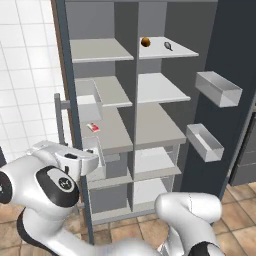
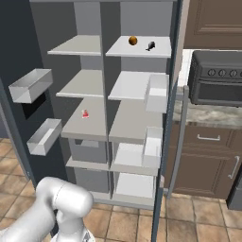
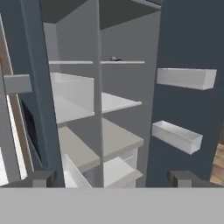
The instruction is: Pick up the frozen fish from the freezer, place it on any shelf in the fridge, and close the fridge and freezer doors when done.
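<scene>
The frozen fish (image 1: 169,46) is a small dark shape lying on the top shelf of the right compartment, next to an orange ball (image 1: 145,42). From the right base view the fish (image 2: 150,46) lies at the shelf's right side. In the hand view it is a tiny dark speck (image 3: 115,58) far ahead on the top shelf. My gripper (image 3: 113,179) is open, its fingertips (image 3: 43,177) wide apart with nothing between them. It hangs low in front of the open cabinet, well short of the shelves. Both doors stand open.
The right door (image 1: 235,60) carries two bins (image 1: 218,88). The left door's edge (image 1: 65,100) stands close beside my hand (image 1: 70,159). A small red item (image 1: 93,127) lies on a left shelf. An oven (image 2: 217,78) and brown cabinets (image 2: 208,160) stand to the right.
</scene>
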You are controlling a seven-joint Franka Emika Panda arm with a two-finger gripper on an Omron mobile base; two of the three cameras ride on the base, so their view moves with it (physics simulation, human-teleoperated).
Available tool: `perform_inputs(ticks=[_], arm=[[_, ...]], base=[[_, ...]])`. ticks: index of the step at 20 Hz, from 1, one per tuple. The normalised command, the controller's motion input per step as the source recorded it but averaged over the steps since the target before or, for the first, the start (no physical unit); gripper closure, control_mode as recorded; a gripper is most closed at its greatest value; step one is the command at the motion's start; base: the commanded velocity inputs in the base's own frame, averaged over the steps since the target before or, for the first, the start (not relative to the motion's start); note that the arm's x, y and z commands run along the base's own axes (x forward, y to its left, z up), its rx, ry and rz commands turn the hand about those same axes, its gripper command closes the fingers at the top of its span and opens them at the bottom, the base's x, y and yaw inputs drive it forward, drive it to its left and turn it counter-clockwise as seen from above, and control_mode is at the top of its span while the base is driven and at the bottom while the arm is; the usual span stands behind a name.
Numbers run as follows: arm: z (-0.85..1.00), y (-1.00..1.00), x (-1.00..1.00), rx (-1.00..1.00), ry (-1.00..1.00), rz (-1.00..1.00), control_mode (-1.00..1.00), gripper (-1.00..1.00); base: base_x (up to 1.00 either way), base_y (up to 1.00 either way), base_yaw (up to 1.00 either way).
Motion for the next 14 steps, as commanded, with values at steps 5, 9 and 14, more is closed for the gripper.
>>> perform_inputs(ticks=[5, 9, 14], arm=[[-0.30, 0.32, 0.62, -0.01, 0.00, -0.03, -1.00, -1.00], [-0.27, 0.36, 0.56, 0.00, 0.00, -0.04, -1.00, -1.00], [-0.24, 0.40, 0.46, 0.00, 0.00, -0.12, -1.00, -1.00]], base=[[0.00, 0.00, 0.00], [0.00, 0.00, 0.00], [0.00, 0.00, 0.00]])
